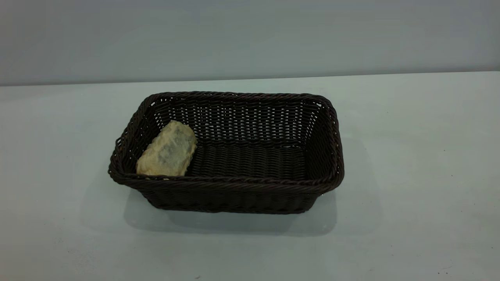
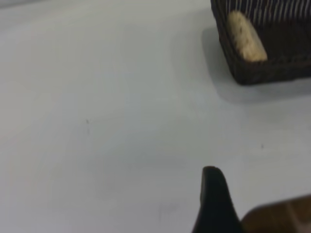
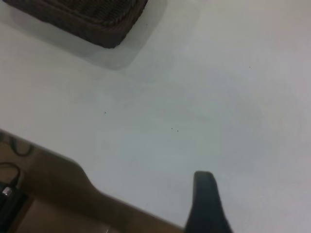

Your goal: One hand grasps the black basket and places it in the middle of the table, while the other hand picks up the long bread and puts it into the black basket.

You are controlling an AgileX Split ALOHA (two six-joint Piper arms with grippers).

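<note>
The black basket (image 1: 234,187) stands on the white table (image 1: 410,175) about mid-table. The long bread (image 1: 168,150) lies inside it at its left end, pale mottled underside up, leaning on the left wall. Neither arm shows in the exterior view. The left wrist view shows a corner of the basket (image 2: 262,73) with the bread (image 2: 245,41) in it, far from the left gripper (image 2: 214,204), which holds nothing I can see. The right wrist view shows another basket corner (image 3: 97,24), far from the right gripper (image 3: 206,204), which is over bare table.
The table's edge and a brown surface beyond it (image 3: 43,189) show in the right wrist view, with a dark cable at the corner. A brown patch (image 2: 282,216) lies beside the left gripper. A grey wall (image 1: 250,35) stands behind the table.
</note>
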